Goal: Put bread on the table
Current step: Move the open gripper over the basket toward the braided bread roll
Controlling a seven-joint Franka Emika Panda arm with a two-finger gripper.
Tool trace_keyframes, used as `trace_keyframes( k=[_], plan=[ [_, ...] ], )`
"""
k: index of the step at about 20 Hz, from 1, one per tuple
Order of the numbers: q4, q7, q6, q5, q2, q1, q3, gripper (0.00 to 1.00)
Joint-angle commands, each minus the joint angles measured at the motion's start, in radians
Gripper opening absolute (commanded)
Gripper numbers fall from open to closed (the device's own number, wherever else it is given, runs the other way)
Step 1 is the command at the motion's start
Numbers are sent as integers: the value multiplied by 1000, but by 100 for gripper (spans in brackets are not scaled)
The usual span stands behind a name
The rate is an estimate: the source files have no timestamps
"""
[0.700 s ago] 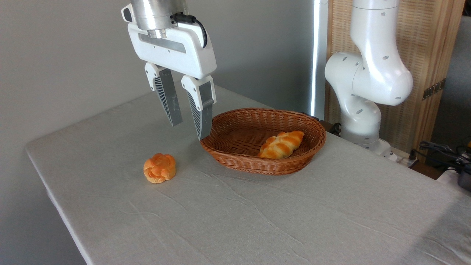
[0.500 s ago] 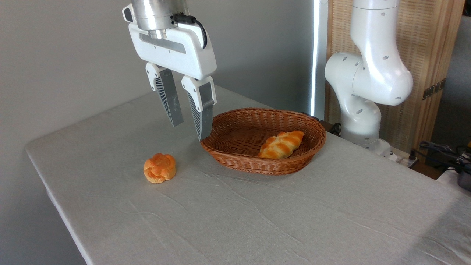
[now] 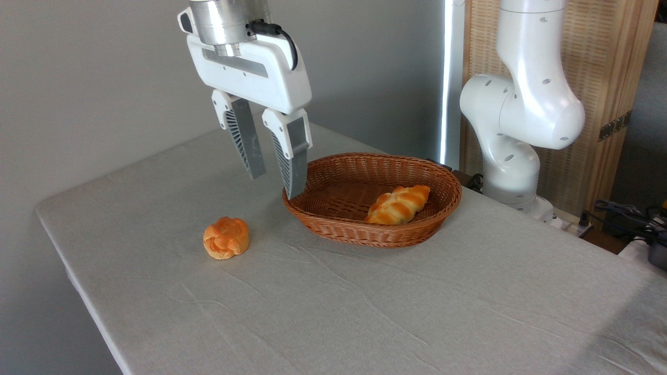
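Hand (image 3: 274, 185) open, empty; braided golden bread (image 3: 399, 204) basketed.

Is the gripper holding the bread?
No, the gripper hangs open and empty by the basket's left rim, while the bread lies inside it.

Light: bright, even daylight (glaring strip (image 3: 447, 78) upper right)
Shadows: soft, lower right corner dim
Focus: sharp throughout
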Motion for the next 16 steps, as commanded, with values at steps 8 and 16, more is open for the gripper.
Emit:
trace_keyframes(
  k=[8, 16],
  plan=[
    [-555, 51, 52, 1, -385, -88, 4, 100],
    [-761, 63, 98, 12, -437, -110, -4, 100]
  ],
)
